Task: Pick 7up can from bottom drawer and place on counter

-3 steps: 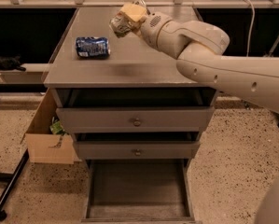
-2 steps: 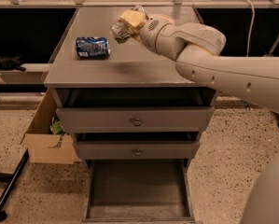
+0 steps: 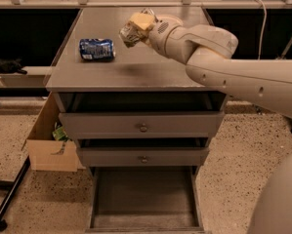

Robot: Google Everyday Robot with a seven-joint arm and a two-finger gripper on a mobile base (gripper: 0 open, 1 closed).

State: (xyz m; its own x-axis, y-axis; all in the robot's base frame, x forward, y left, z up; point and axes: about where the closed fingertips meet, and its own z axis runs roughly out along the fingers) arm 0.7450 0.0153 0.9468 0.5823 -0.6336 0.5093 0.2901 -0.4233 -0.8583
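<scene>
The gripper [image 3: 134, 27], fingers [image 3: 141, 20] clamped on the 7up can [image 3: 126, 34], hovers over the counter [image 3: 135, 73] near a blue can [image 3: 96, 49].

Outstretched arm [image 3: 233, 74] holds gripper [image 3: 135, 27] aloft, fingers [image 3: 141, 19] clamping 7up can [image 3: 127, 34].

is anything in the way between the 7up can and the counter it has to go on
Nothing visible does. The gripper holds the 7up can in the air over the counter, with bare surface beneath it. The blue and white can lies apart, further left in the view.
</scene>
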